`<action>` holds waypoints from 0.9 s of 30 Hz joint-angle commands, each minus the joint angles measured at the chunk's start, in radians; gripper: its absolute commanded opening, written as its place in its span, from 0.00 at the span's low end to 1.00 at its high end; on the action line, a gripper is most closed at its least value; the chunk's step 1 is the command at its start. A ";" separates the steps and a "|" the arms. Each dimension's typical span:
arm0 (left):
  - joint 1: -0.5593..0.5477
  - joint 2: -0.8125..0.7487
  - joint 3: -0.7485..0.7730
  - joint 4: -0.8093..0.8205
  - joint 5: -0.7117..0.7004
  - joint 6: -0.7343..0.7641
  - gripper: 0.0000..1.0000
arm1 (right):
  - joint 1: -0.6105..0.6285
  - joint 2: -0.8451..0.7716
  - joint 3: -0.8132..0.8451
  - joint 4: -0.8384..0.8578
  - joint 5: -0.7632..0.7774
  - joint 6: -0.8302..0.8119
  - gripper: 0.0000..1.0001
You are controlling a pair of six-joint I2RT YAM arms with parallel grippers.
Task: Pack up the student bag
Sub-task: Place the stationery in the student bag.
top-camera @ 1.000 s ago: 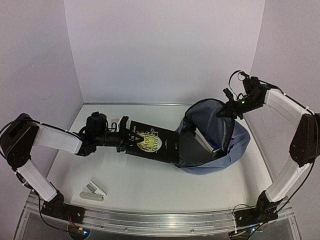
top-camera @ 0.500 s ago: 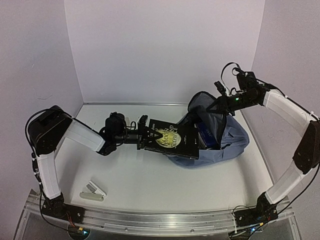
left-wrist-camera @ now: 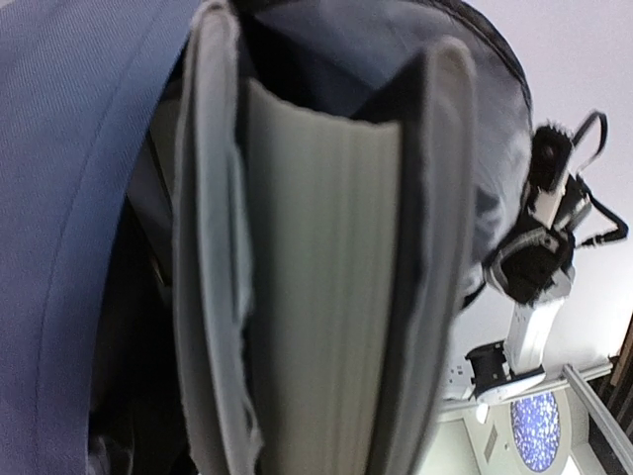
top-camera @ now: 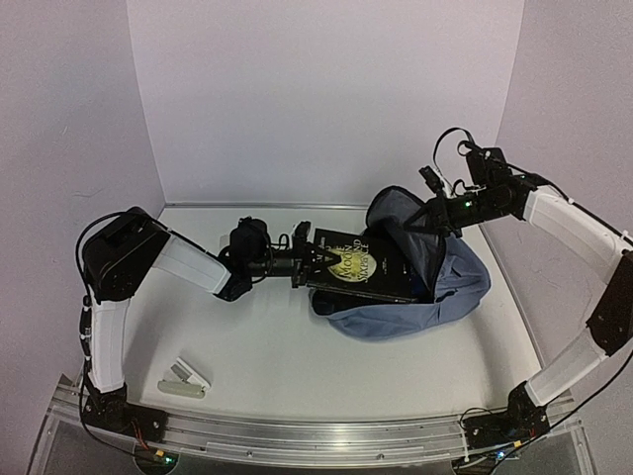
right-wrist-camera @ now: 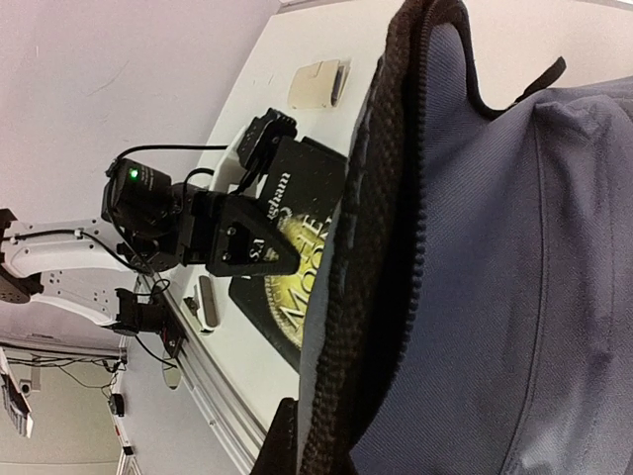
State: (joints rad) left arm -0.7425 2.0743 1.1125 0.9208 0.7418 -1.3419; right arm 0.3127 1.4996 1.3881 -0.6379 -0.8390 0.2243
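**Item 1. Student bag**: blue-grey fabric. It lies on its side on the right half of the white table, with its mouth facing left and dark lining showing inside.

**Item 2. My right claw**: closed, pinching the upper rim of the bag's mouth and holding it lifted above the lower side. From my right wrist, the black zipper edge runs close past the lens.

**Item 3. Book**: black cover with a gold roundel and lettering, cover side up. Its far end is inside the bag's mouth and its near end is outside. (From my left wrist I see its grey page block end-on between the two covers, with blue fabric to one side and lining behind.)

**Item 4. My left claw**: clamped on the book's near edge, with the arm stretched rightward across the table.

**Item 5. Small white object**: on the table at the front left, well apart from the rest. I cannot tell what it is.

**Item 6. Pale flat pad**: on the table beyond my left arm, seen from the right wrist only.
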 commanded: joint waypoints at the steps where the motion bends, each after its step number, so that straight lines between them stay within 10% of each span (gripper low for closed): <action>1: -0.003 0.021 0.117 0.078 -0.070 -0.010 0.00 | 0.056 -0.073 0.009 0.097 -0.072 0.022 0.00; 22: -0.094 -0.010 0.094 -0.095 -0.319 0.082 0.00 | 0.330 0.260 0.356 0.122 -0.024 0.036 0.00; 27: -0.097 -0.060 0.061 -0.229 -0.305 0.128 0.27 | 0.329 0.199 0.272 0.120 0.008 -0.004 0.00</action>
State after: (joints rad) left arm -0.8369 2.1158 1.1645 0.7999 0.4454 -1.3022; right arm 0.6382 1.7780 1.6806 -0.6004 -0.8189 0.2538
